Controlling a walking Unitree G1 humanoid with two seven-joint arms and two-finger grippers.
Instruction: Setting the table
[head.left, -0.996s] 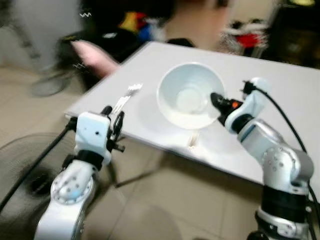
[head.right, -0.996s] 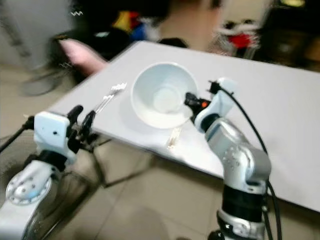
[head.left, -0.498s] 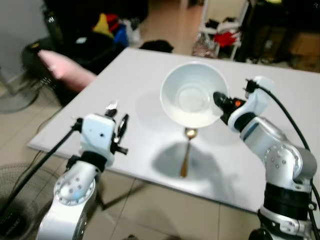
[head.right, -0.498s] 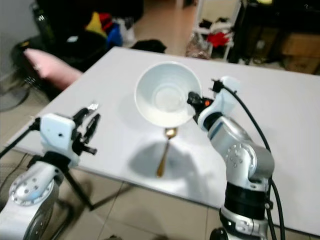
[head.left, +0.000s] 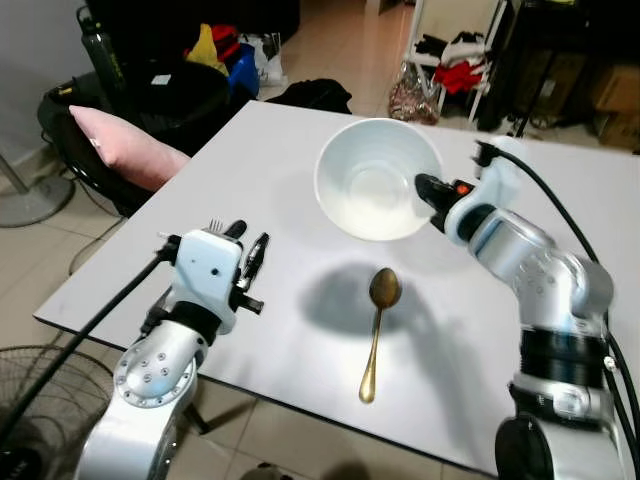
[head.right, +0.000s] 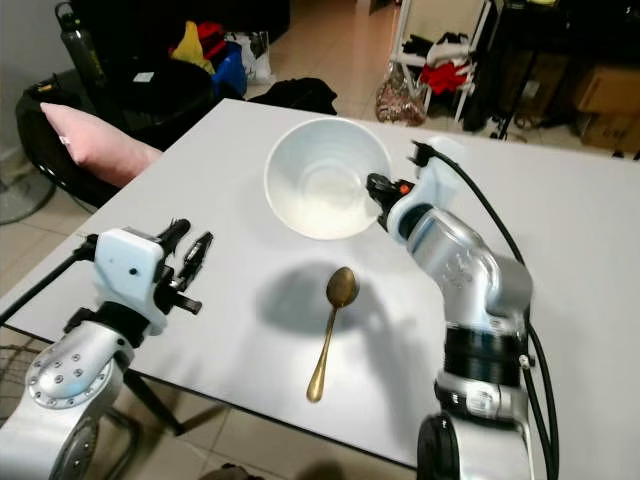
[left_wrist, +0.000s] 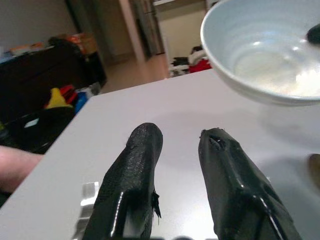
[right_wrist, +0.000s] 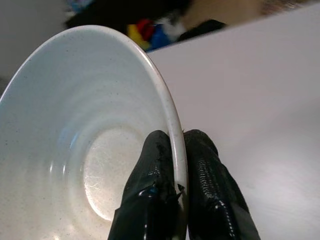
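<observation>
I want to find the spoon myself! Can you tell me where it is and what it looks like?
Look at the big white table. Near its front edge, just below the white bowl held up by the right gripper, lies the spoon. It is the only golden thing there, long and thin, its round end pointing at the bowl.

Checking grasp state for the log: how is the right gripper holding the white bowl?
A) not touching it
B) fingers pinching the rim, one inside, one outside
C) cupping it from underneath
B: the right gripper clamps the white bowl by its rim, one finger on each side.
</observation>
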